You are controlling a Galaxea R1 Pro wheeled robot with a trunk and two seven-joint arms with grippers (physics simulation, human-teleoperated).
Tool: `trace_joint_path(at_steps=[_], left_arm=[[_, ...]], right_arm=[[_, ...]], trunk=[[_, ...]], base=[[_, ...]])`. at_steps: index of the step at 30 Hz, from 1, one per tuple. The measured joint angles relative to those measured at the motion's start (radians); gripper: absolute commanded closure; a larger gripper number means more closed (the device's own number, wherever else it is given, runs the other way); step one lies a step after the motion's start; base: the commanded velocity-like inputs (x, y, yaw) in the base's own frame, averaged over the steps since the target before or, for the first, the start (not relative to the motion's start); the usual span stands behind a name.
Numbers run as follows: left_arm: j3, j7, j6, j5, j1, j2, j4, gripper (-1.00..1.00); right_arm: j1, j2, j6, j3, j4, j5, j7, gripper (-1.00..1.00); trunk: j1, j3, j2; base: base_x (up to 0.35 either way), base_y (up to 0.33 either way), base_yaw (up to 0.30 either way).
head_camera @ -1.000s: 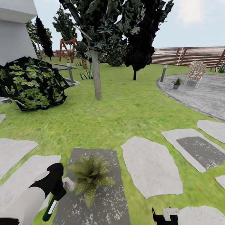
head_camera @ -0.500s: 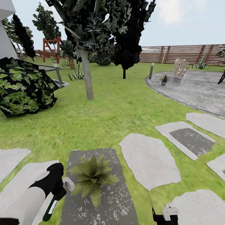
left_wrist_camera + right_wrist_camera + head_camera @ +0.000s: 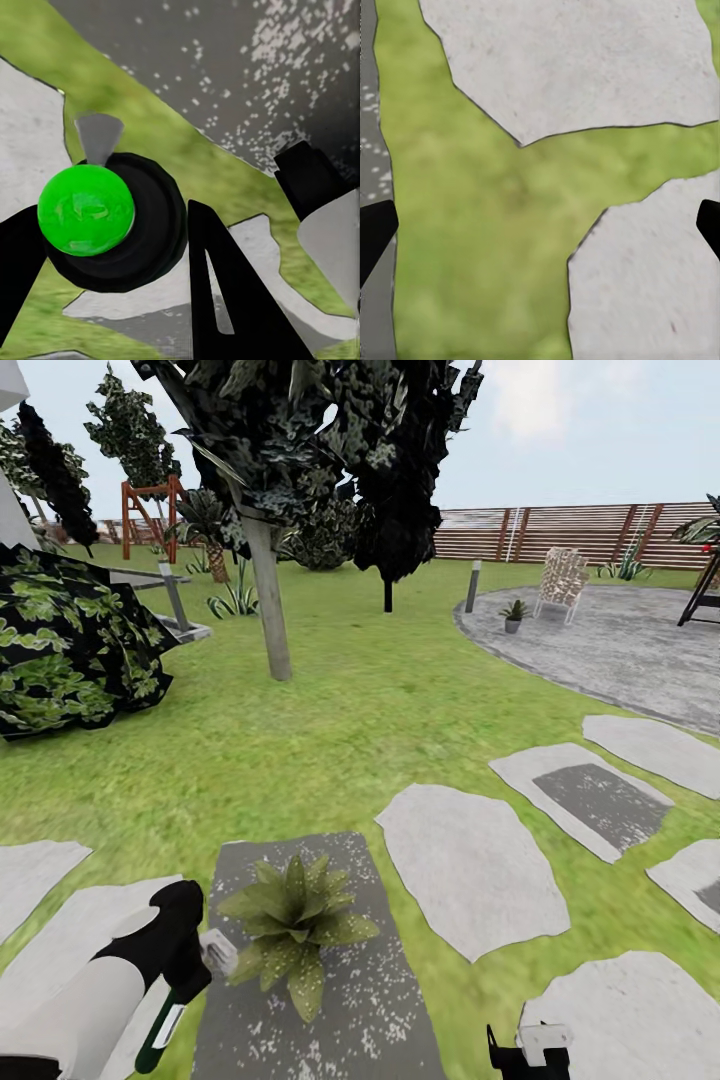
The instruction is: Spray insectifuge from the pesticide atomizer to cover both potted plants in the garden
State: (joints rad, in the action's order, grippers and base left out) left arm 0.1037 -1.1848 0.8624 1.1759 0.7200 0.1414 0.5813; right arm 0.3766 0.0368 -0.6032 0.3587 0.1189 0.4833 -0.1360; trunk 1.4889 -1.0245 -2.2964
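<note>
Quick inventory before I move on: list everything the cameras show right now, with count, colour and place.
Spray bottle: one, dark green, white label, held in the left end effector.
Potted plants: two, green leaves; near one on the dark speckled stone beside the bottle, far one in a grey pot at the patio edge.
Stepping stones: several, pale and dark grey, across the lawn.
Patio: one, grey, round, far right.
Lamp posts: two, grey, one by the patio, one at the left near the bush.
Chair: one, pale, on the patio.
Fence: brown slats, at the back.
Trees: several, dark foliage, centre and left.
Left end effector: black, shut on the bottle.
Right end effector: black, bottom edge, open over grass.
</note>
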Motion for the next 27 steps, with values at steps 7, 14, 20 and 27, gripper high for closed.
trace_joint_path(at_steps=[7,14,20,27], left_arm=[[-0.002,-0.052,-0.001,0.006,-0.003,0.024,0.000,1.00],[-0.005,-0.054,-0.001,0.004,-0.004,0.023,0.002,1.00],[-0.001,-0.053,-0.001,0.007,-0.003,0.022,0.015,1.00],[-0.001,-0.045,-0.007,0.000,-0.004,0.017,0.015,1.00]], right_arm=[[0.000,-0.001,0.000,0.000,0.000,-0.001,0.002,-1.00],[0.000,-0.003,0.000,0.000,0.003,-0.002,0.002,-1.00],[0.000,-0.002,-0.001,0.001,0.003,-0.002,0.001,-1.00],[0.000,-0.002,0.000,0.000,0.001,0.000,0.000,-1.00]], trunk=[[0.000,0.000,0.000],[0.000,0.000,0.000],[0.000,0.000,0.000],[0.000,0.000,0.000]], base=[[0.000,0.000,0.000],[0.000,0.000,0.000],[-0.008,0.000,0.000],[-0.217,0.000,0.000]])
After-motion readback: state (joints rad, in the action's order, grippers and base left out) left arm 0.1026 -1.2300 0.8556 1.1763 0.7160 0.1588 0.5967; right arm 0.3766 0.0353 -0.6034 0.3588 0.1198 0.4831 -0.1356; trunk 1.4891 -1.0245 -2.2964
